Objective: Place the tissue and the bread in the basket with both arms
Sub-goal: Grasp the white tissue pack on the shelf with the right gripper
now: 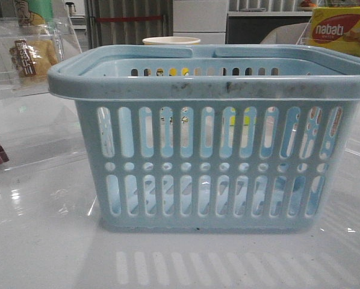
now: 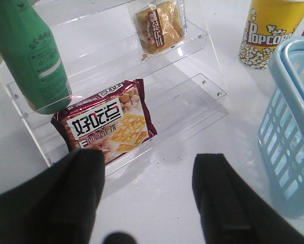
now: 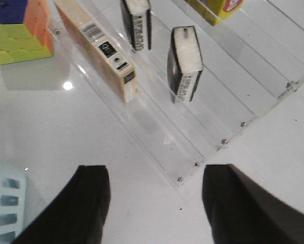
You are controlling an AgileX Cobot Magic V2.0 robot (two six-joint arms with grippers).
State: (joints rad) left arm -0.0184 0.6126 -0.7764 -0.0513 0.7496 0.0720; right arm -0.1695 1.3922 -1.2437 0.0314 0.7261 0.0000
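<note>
- Left claw (image 2: 147,195): wide open, holding nothing, above the bench (image 2: 162,203). The bread (image 2: 159,25) sits well ahead of it on a clear shelf (image 2: 192,40); the basket (image 2: 289,127) is beside it.
- Right claw (image 3: 154,203): wide open, holding nothing. 2 tissue packs (image 3: 185,63) stand ahead of it on a clear rack (image 3: 233,101).

White glossy table (image 1: 41,241) carries the blue basket (image 1: 210,162), popcorn cup (image 2: 271,30) and clear stepped racks (image 3: 213,122)

Glossy white tabletop (image 1: 41,241) under bright overhead light.
Behind: grey ribbed panel (image 1: 129,21) with a red stripe, white cabinet (image 1: 199,17), dark counter front (image 1: 252,27).
</note>
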